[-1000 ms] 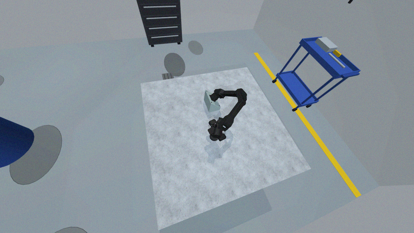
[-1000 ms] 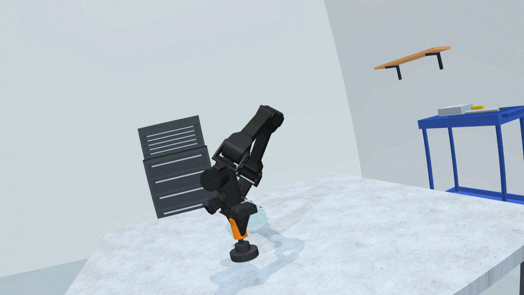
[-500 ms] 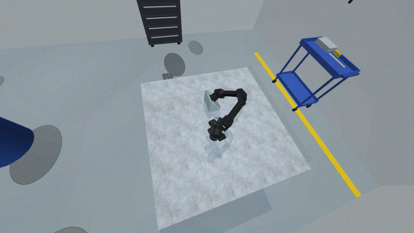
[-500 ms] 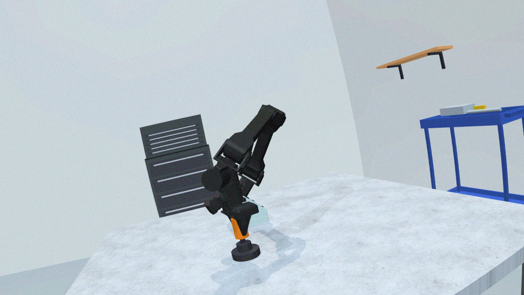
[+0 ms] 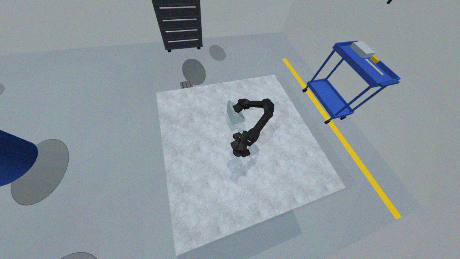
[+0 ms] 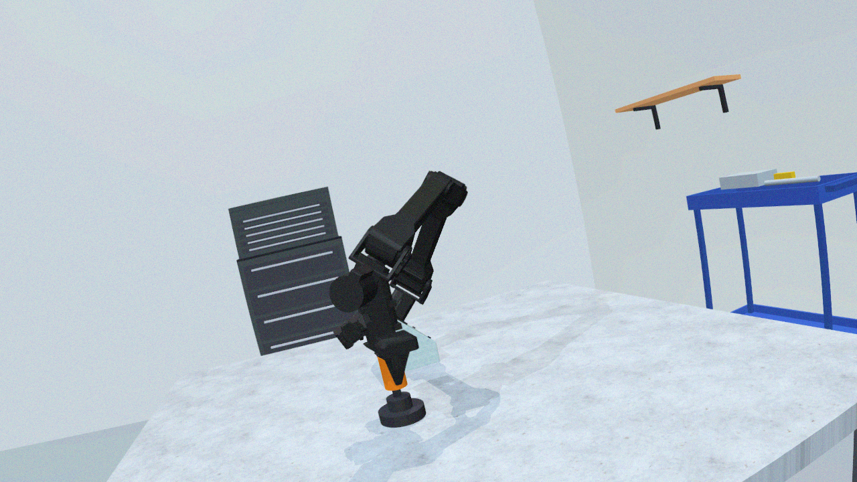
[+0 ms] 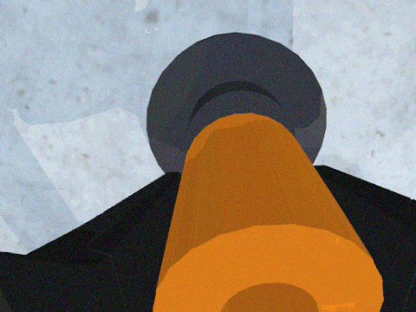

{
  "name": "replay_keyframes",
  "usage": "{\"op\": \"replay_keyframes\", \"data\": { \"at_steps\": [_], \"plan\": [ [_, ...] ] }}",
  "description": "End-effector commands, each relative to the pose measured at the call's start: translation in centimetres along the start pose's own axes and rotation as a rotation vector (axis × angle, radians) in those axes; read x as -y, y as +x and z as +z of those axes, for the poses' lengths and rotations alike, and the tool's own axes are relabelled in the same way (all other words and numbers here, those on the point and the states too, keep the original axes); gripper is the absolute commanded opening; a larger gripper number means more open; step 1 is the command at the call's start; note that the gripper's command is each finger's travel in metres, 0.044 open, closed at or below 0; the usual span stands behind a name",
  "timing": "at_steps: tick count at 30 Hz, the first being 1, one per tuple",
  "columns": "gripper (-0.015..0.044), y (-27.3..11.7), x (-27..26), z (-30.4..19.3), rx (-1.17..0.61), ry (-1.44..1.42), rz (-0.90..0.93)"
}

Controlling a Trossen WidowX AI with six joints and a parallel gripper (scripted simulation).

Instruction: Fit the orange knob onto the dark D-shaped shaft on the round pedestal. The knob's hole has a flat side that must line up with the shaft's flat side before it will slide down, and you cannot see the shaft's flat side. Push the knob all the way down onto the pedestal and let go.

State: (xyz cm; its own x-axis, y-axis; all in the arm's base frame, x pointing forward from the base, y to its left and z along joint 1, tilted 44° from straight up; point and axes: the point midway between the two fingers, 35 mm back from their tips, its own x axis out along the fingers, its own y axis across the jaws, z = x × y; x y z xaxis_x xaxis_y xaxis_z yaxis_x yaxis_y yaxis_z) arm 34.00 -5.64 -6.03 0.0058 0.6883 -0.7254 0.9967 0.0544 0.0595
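Note:
The orange knob [image 6: 386,373] [image 7: 256,186] is upright with a slight tilt, held between the fingers of my gripper [image 6: 395,378] [image 7: 246,183], which is shut on it. The round dark pedestal [image 6: 402,414] [image 7: 236,56] stands on the table below. A short piece of the dark shaft [image 6: 396,392] shows between the knob's lower end and the pedestal's raised collar, so the knob is above the pedestal. Whether the shaft's tip is inside the knob's hole cannot be told. In the wrist view the knob hides the shaft. In the top view the arm hides the knob.
A pale green bracket [image 5: 235,118] [image 6: 424,350] stands on the marble-look table [image 5: 205,193] [image 6: 599,407] beside the arm's base. A blue cart [image 5: 329,96] [image 6: 754,196] and a dark drawer cabinet [image 5: 180,25] [image 6: 293,299] stand beyond the table.

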Motion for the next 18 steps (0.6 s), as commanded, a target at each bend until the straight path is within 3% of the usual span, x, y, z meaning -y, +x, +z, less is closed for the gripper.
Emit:
{"op": "replay_keyframes", "data": {
  "at_steps": [1,18],
  "plan": [
    [0.0,-0.39,-0.3,0.2,0.002,0.098,0.01],
    [0.0,-0.15,0.12,0.15,0.001,0.098,0.009]
  ]
}}
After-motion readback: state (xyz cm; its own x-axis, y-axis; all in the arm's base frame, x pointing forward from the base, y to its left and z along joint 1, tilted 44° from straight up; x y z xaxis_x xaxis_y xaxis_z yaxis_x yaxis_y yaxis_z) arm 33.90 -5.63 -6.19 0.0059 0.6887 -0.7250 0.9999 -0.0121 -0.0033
